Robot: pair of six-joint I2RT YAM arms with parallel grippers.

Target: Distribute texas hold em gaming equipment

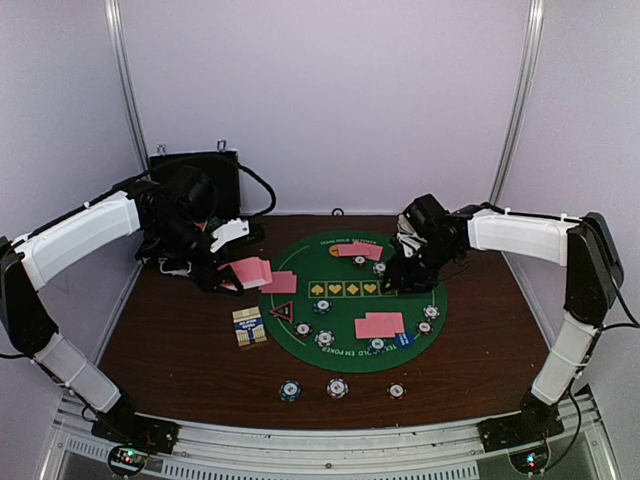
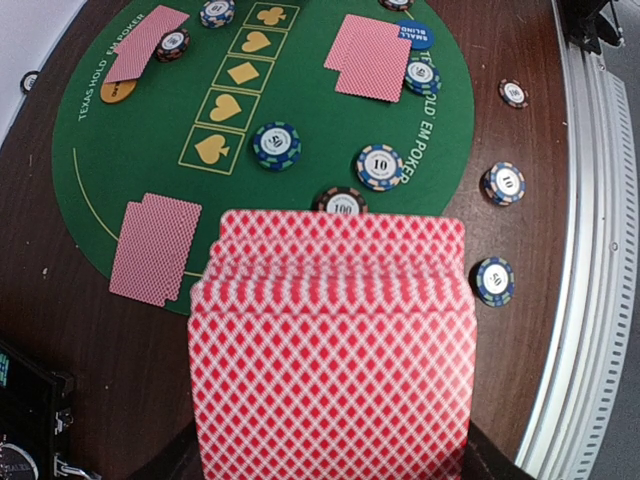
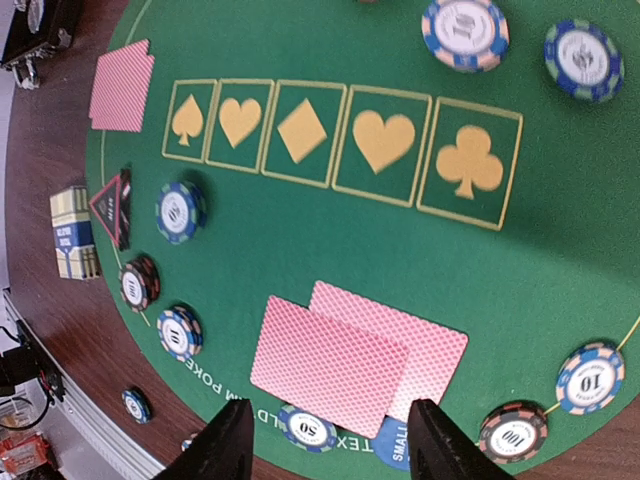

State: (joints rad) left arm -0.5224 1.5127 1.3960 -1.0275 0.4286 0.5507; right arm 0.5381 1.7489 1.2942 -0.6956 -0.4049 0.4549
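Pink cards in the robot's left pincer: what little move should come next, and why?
Probably the right pincer should swing over to the fanned deck in the left pincer and take one card. Its jaws stand open and empty above the green mat, three pairs of cards already lie there, and the five suit boxes are bare.

Left arm (image 1: 80,235): white-sleeved, rising from the near left base, forearm running rightward along the far left, wrist bent down. Left gripper (image 1: 222,272): raised, jaws closed on a fan of pink-backed playing cards (image 2: 330,350). Right arm (image 1: 520,235): rising from the near right base, elbow at the right, forearm running leftward, wrist dropped; right gripper (image 1: 405,272) pointing down, two black fingers (image 3: 222,445) parted, gripping nothing.
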